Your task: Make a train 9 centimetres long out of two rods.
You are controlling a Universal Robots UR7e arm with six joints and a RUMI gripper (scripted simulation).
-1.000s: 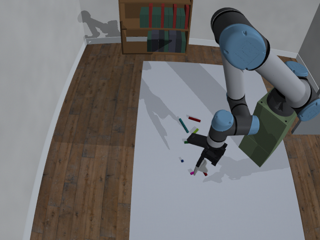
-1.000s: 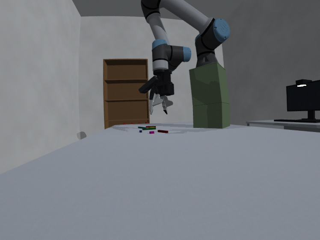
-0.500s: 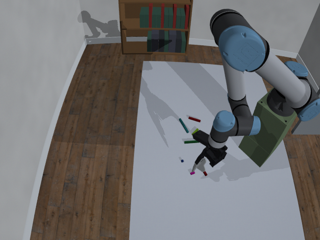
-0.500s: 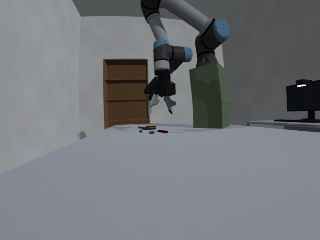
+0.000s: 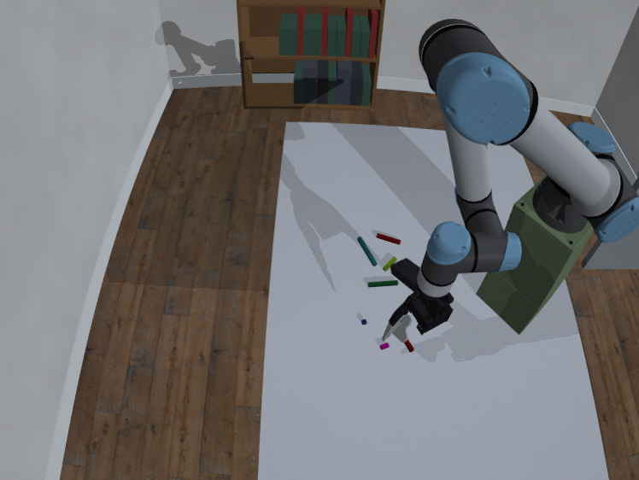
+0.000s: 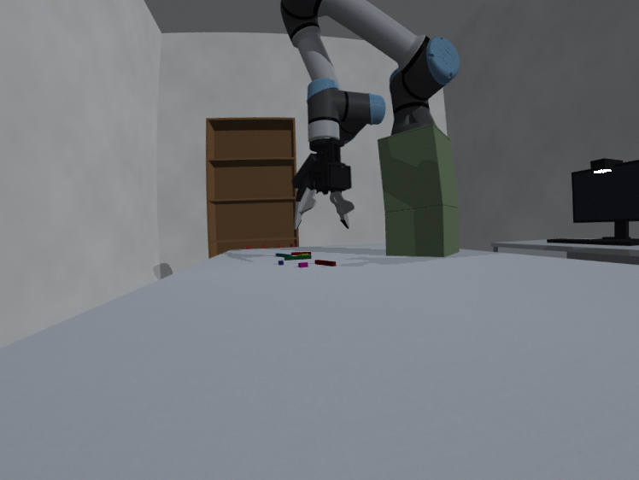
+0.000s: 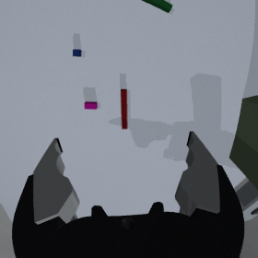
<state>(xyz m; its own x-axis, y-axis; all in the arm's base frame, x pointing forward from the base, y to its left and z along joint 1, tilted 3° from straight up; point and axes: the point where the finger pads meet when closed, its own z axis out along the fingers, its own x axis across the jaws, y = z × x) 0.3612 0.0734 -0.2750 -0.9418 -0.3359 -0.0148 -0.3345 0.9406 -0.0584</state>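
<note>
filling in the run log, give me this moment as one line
gripper: open, empty, above table | below it: red rod, flat | magenta rod: beside, apart | train: not yet formed

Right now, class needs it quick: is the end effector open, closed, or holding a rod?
End effector: open, holding nothing, hanging above the red rod and magenta rod.
</note>
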